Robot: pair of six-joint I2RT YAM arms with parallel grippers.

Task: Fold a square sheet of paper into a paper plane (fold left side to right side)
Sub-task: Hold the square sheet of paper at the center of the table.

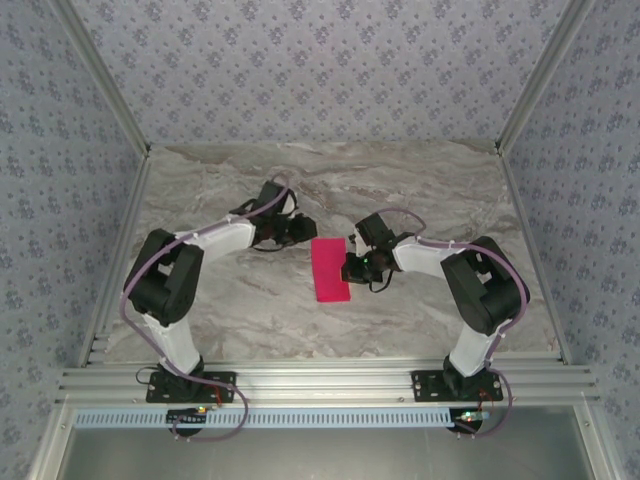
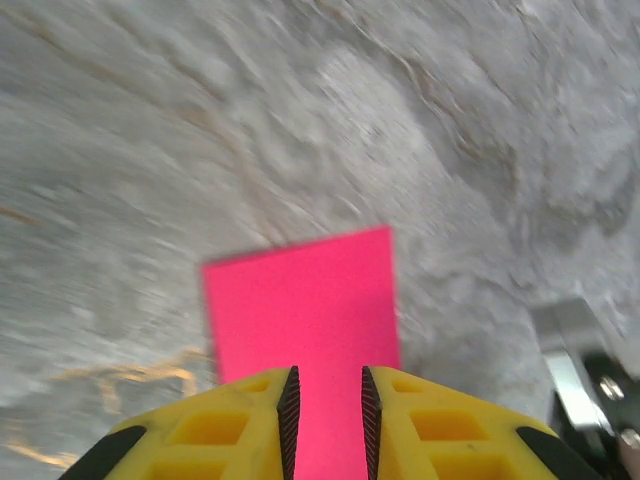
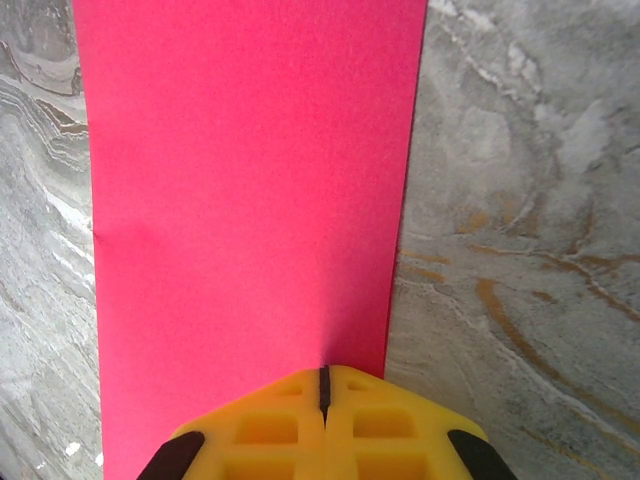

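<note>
My right gripper (image 3: pixel 323 372) is shut, its tip over the right edge of the folded sheet (image 3: pixel 240 200) stretching ahead, and my left gripper (image 2: pixel 329 375) stands slightly parted above the sheet's other side, so I'd press the crease flat without dragging it across the table (image 3: pixel 520 220).
</note>
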